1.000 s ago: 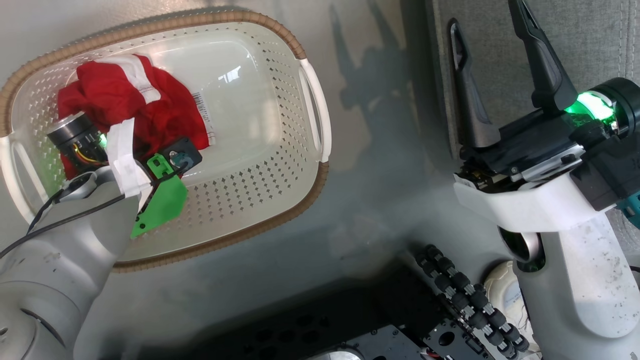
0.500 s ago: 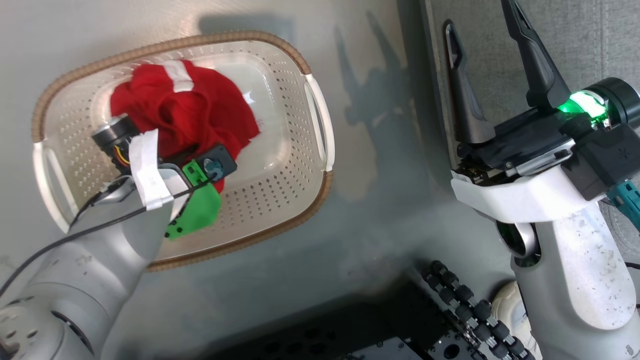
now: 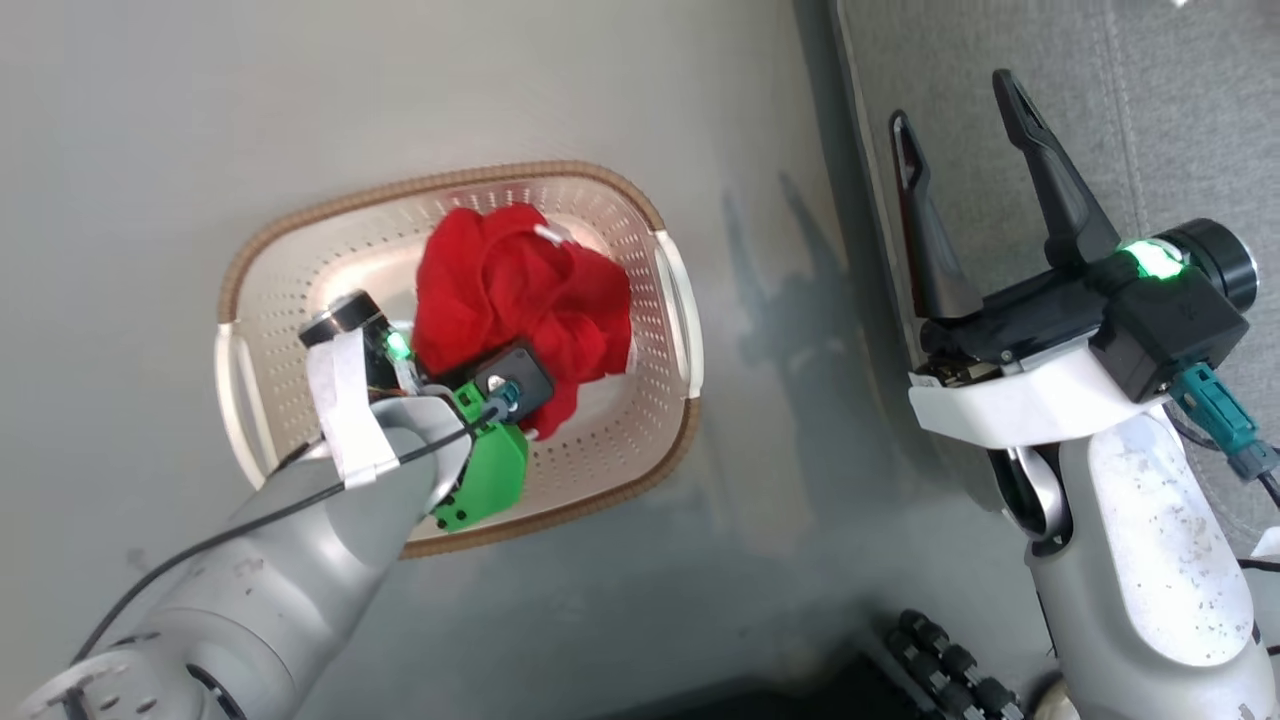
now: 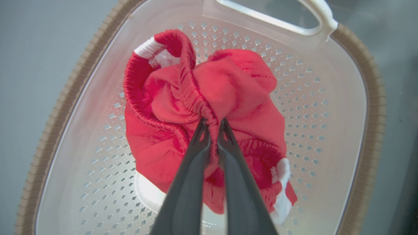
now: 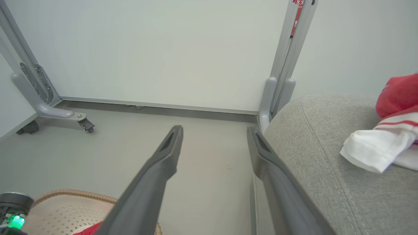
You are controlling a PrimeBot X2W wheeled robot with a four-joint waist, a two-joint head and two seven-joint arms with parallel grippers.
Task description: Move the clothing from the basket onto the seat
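My left gripper (image 4: 214, 122) is pinched tight on a fold of the soft red garment with white cuffs (image 4: 235, 85), bunched inside the cream perforated plastic basket (image 4: 372, 98). My right gripper (image 3: 955, 100) stands wide open and empty at the edge of the large grey fabric seat (image 3: 1180, 120).
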